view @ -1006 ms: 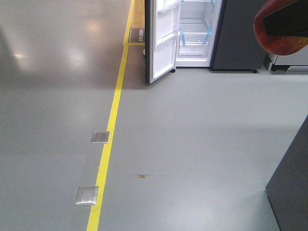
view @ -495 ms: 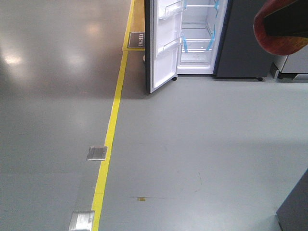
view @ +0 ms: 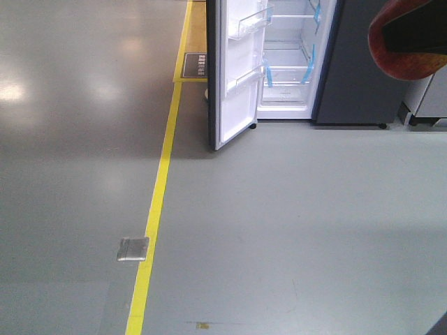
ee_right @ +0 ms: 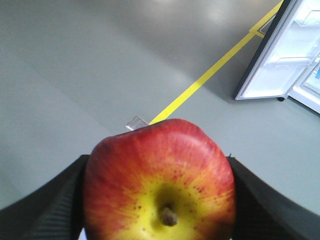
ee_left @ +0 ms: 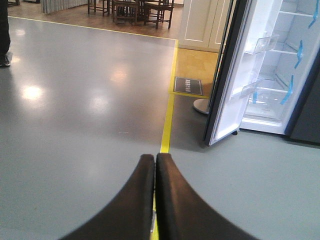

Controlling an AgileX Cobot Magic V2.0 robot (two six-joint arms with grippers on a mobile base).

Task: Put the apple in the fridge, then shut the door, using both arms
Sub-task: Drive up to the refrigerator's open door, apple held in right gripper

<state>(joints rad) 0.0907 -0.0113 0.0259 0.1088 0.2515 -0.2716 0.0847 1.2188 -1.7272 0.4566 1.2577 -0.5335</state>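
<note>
Right wrist view: my right pincer (ee_right: pixel 160 197) pinches the apple (ee_right: pixel 160 170), left pincer (ee_left: pixel 155 159) pressed together; mid-carry, I judge, with the open fridge (view: pixel 288 77) to reach next.

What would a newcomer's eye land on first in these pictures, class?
The red and yellow apple fills the right wrist view, gripped in the right claw. Ahead across the grey floor stands the fridge, its door wide open, white inside. A yellow floor line runs towards it on the left.
</note>
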